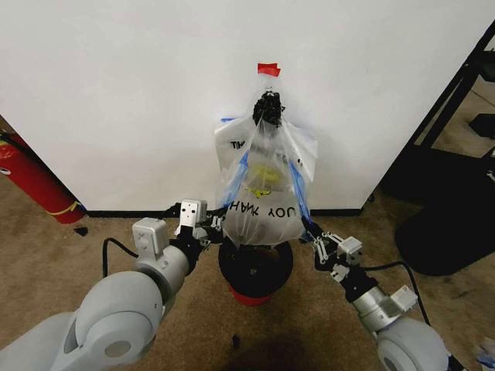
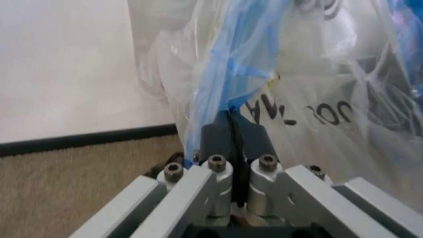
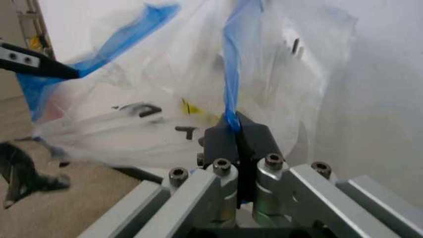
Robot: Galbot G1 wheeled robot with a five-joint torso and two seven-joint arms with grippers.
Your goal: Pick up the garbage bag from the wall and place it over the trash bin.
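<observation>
From the head camera, you see the garbage bag [image 1: 263, 193] hanging against the white wall, its top bunched at a black clip [image 1: 269, 107] under a strip of red tape [image 1: 268, 69]. Its lower end hangs just above the trash bin [image 1: 256, 267], which stands on the carpet close to the wall. Your left gripper [image 1: 212, 229] meets the bag's lower left edge, and your right gripper [image 1: 315, 238] meets its lower right edge. A red fire extinguisher [image 1: 31, 179] leans at the far left.

From the left wrist camera, your left gripper [image 2: 233, 136] has its two dark pads pressed together, pinching a blue fold of the bag [image 2: 310, 89].

From the right wrist camera, your right gripper [image 3: 237, 133] is likewise pressed closed, nipping a blue strip of the bag [image 3: 198, 94]. Farther off, the left gripper [image 3: 49, 72] grips the bag's opposite blue edge.
</observation>
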